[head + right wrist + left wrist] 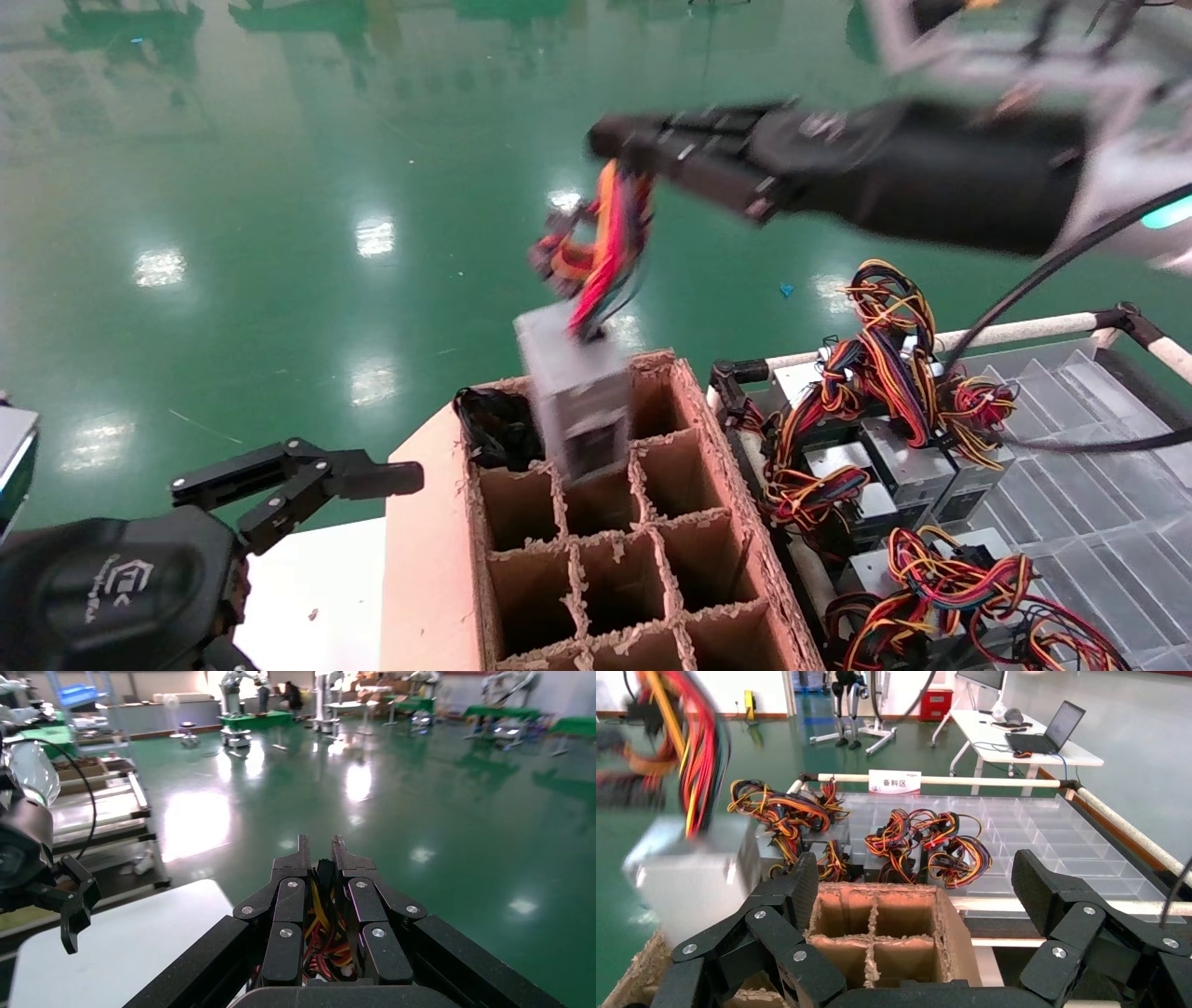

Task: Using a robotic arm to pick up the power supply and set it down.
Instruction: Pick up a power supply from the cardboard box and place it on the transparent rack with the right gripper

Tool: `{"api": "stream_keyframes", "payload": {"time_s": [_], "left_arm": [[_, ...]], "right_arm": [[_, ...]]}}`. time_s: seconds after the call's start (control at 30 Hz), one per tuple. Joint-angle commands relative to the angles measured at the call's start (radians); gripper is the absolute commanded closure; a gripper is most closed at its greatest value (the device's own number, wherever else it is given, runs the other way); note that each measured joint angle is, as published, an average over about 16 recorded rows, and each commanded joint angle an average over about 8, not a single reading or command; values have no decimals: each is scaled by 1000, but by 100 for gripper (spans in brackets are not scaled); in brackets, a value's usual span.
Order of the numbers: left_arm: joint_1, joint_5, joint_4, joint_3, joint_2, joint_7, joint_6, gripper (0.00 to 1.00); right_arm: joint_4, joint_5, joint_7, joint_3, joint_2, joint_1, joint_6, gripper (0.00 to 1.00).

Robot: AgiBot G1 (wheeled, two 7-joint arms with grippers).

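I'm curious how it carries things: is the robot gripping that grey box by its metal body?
No: the right tool pinches the wire bundle, and the power supply hangs below it.

Grey box, bright wires, brown cardboard

The power supply (573, 396) was grey, trailing red, orange, yellow and black wires (605, 238). The right end effector (619, 140) was black; the cardboard divider (615, 550) brown; the floor (279, 186) glossy green; the desk (317, 596) white.

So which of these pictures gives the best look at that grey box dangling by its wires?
The head view: the whole power supply hangs by its wires from the right gripper, over the cardboard divider box. The left wrist view catches it blurred at the edge. The right wrist view shows only wires between closed fingers.
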Motion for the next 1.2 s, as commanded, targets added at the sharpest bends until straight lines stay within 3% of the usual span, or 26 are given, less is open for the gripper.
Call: {"api": "stream_keyframes", "payload": {"time_s": [0.03, 0.5, 0.87, 1.2], "left_arm": [[0, 0, 0, 0, 0, 0, 0, 0], [0, 0, 0, 0, 0, 0, 0, 0], [0, 0, 0, 0, 0, 0, 0, 0], [0, 0, 0, 0, 0, 0, 0, 0]], "right_arm": [[4, 4, 11, 6, 27, 26, -14, 100], [40, -83, 56, -51, 327, 201, -59, 100], [112, -85, 101, -119, 573, 267, -61, 100], [77, -87, 91, -160, 704, 286, -49, 100]]}}
